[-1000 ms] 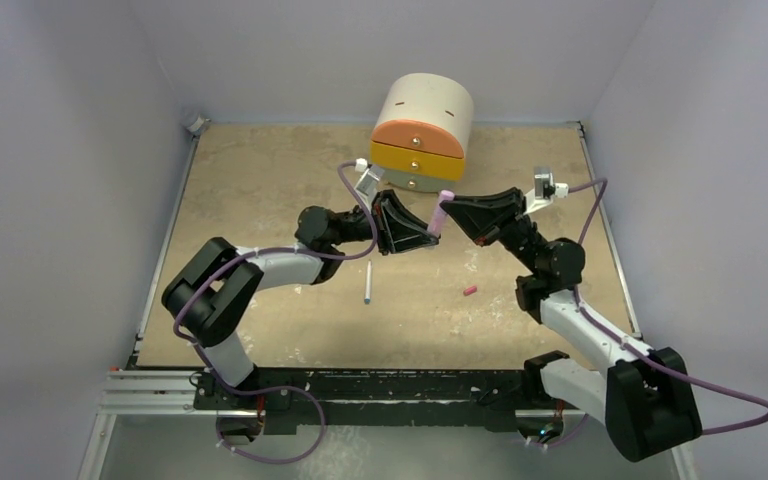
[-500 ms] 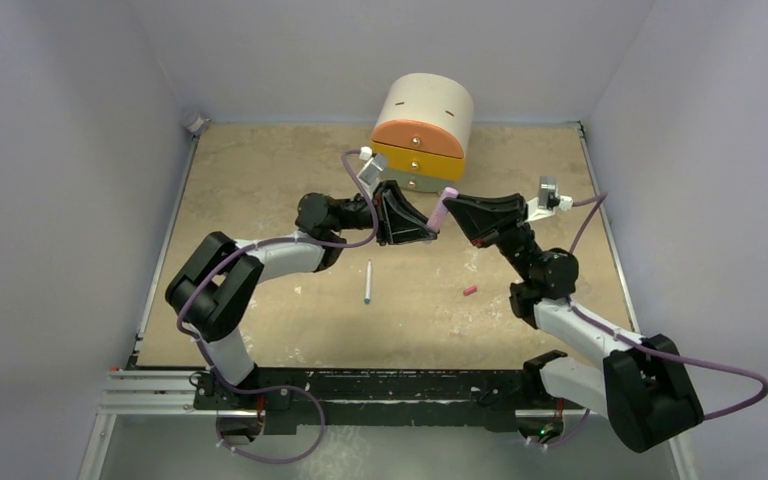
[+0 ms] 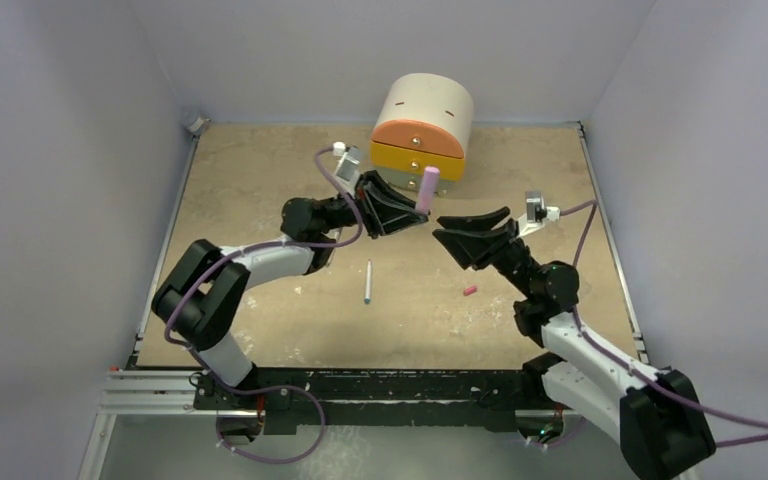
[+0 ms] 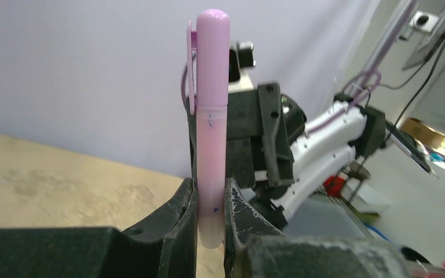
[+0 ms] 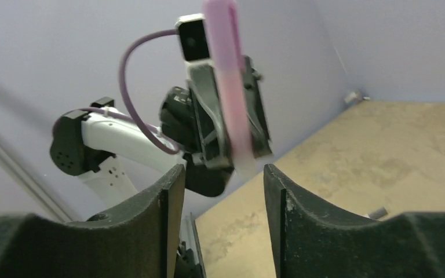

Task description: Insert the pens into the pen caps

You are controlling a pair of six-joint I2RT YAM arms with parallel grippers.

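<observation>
While L gripper point(image 3: 418, 212) clamps 1 pink pen point(image 3: 427, 187) upright, R gripper point(image 3: 438, 228) gapes empty just beside; 2 white pens point(image 3: 368, 281) and 1 reddish cap point(image 3: 469, 291) lie on table point(image 3: 260, 200) below them, drawer unit point(image 3: 422, 130) behind.

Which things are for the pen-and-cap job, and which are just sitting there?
For the job:
- pink pen, cap on, pinched in the left gripper
- white pens, lying on the table
- reddish cap, also on the table

Just lying about:
- drawer box at the back
</observation>
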